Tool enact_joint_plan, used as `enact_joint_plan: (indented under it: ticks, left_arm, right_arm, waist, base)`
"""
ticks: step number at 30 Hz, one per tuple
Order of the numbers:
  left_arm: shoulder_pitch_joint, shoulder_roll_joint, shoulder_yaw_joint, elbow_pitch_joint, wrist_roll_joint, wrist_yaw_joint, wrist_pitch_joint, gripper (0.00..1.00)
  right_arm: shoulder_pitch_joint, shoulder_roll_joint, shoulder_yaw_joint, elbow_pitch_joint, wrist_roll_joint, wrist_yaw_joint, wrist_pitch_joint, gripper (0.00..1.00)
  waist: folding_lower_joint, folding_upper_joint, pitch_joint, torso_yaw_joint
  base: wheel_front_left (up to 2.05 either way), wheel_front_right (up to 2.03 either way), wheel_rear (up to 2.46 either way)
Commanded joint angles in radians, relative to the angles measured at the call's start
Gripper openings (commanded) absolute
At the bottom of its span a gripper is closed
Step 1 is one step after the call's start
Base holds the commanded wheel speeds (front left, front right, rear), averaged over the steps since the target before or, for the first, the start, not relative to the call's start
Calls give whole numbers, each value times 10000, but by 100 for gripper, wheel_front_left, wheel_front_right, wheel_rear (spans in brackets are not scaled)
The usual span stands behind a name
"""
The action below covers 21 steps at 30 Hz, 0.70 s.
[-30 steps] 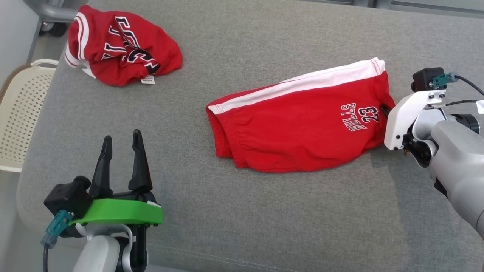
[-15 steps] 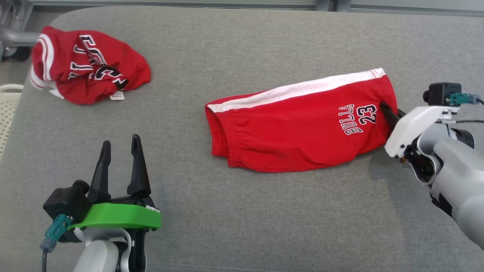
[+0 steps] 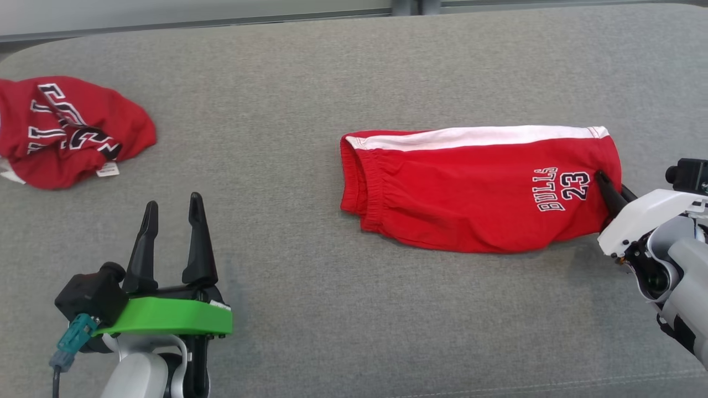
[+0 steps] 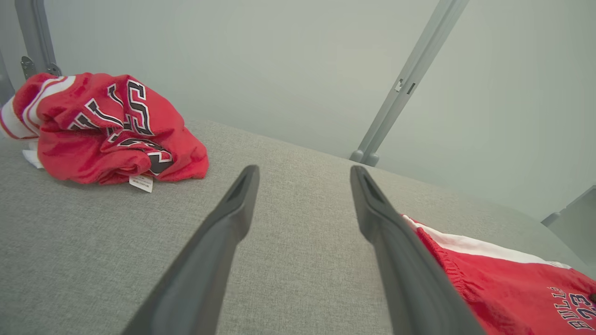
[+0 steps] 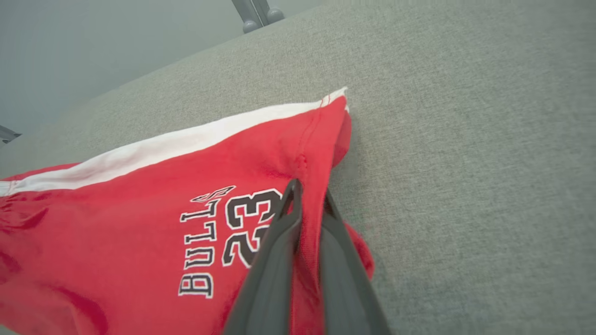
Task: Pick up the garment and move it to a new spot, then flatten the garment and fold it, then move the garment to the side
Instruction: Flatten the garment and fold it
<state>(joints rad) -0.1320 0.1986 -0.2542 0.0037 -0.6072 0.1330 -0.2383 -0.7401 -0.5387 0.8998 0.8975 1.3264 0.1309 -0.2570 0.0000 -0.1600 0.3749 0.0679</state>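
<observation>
Gripping the red shorts (image 3: 475,193) at the leg hem, the right gripper (image 3: 600,178) is pinching cloth between closed fingers.
The red shorts are lying flat on the grey cushion (image 3: 310,320), right of centre, white stripe along the far edge, waistband pointing left. At the near left, the left gripper (image 3: 172,200) is standing with fingers spread, holding nothing. A crumpled red jersey (image 3: 66,132) is lying at the far left, well apart.
</observation>
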Motion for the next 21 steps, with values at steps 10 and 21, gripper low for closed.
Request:
enact_joint_plan:
  ticks: [10, 21]
  left_arm:
    - [-164, 61, -174, -90, 132, 24, 128, 100]
    - [192, -43, -127, -5, -42, 56, 19, 100]
  right_arm:
    - [-399, 379, -413, 806, -255, -3, -99, 0]
    - [-1311, 1220, -77, 443, -1334, -2, -82, 0]
  waist:
    - [0, 1, -36, -169]
    - [0, 1, -681, -10]
  base:
    - [0, 0, 0]
    - [0, 0, 0]
